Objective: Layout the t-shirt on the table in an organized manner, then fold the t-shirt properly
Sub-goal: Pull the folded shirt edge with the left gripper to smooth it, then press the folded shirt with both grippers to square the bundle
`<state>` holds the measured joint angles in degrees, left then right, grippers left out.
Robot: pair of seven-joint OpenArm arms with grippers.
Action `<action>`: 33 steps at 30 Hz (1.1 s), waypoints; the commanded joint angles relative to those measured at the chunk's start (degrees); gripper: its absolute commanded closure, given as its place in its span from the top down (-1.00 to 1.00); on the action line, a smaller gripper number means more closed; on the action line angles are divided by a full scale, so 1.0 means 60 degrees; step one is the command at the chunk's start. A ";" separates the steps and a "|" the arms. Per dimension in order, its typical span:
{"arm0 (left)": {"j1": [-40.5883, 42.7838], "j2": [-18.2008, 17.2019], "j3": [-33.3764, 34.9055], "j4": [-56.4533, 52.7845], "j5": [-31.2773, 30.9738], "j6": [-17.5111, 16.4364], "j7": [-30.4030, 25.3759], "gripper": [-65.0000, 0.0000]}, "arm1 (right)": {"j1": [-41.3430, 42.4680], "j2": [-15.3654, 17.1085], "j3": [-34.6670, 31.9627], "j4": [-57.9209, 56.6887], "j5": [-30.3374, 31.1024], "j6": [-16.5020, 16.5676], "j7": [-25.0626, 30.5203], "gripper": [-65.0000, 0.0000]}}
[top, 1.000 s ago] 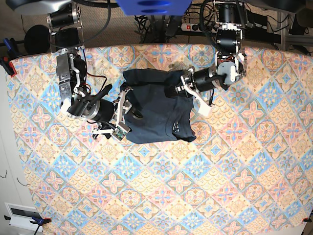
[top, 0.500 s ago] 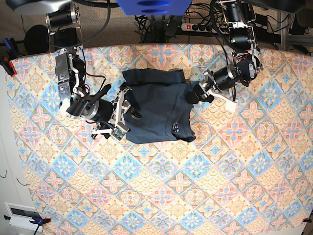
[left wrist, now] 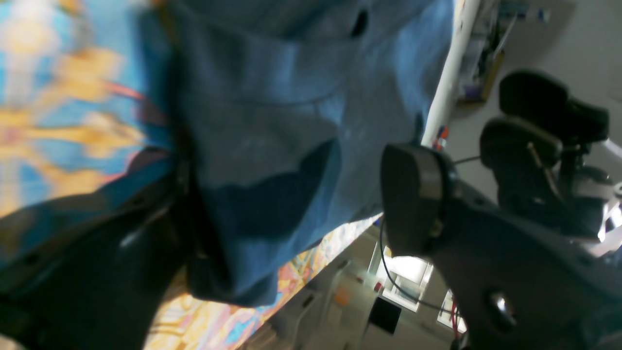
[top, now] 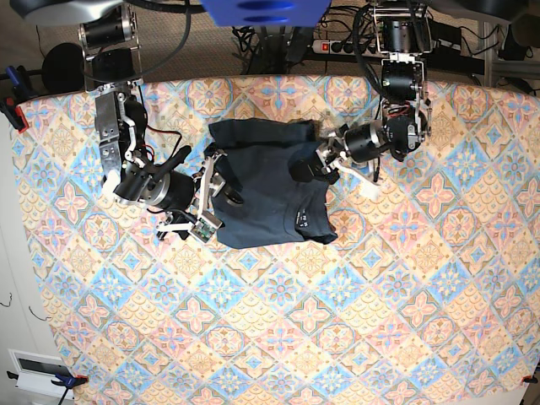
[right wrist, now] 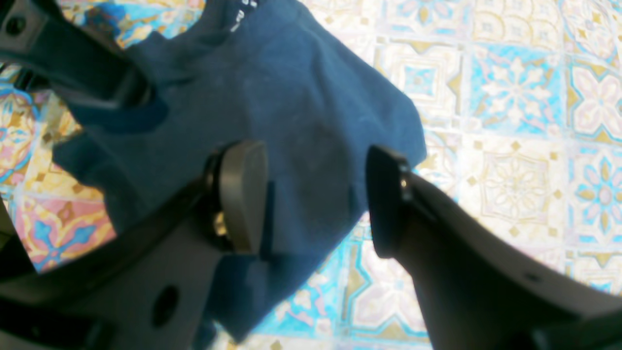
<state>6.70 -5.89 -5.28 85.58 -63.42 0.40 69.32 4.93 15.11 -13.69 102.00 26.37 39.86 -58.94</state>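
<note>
The dark navy t-shirt (top: pixel 266 181) lies rumpled on the patterned table (top: pixel 354 304), towards the far middle, with a small label (top: pixel 304 221) showing. My left gripper (top: pixel 326 163) is at the shirt's right edge. In the left wrist view its jaws stand apart (left wrist: pixel 291 194), and a fold of t-shirt (left wrist: pixel 272 146) hangs between them against one finger, clear of the other pad (left wrist: pixel 413 199). My right gripper (top: pixel 208 197) is at the shirt's left edge. It is open (right wrist: pixel 316 194), just above the t-shirt (right wrist: pixel 301 97), with nothing gripped.
A power strip (top: pixel 337 44) and cables lie behind the table's far edge. Red clamps (top: pixel 17 114) hold the cloth at its corners. A white box (top: pixel 38 367) sits off the near left corner. A blue mount (top: pixel 266 10) hangs over the far middle.
My left gripper's jaws have opened. That arm swung out to the right with the shirt's edge, then came back to the shirt. The right arm stayed put.
</note>
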 commanded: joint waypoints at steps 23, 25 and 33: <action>0.0883 -0.0256 0.1165 0.1788 -0.0295 -0.2097 0.0293 -1.00 | 0.0226 0.0052 0.0062 0.0092 0.0154 0.0024 0.0262 -0.03; 0.0620 -0.0447 0.1678 0.1744 -0.0280 -0.2097 0.0659 -1.00 | 0.0226 0.0052 0.0062 0.0092 0.0154 0.0024 0.0262 -0.03; 0.0415 -0.0857 0.2176 0.0894 0.0965 -0.2097 0.0645 -1.00 | 0.0299 0.0067 0.0517 -0.0098 0.0125 0.0024 0.0277 -0.03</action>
<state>9.58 -10.66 7.97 89.93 -56.05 -11.84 73.06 5.41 14.96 -11.35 100.82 26.98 40.32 -58.24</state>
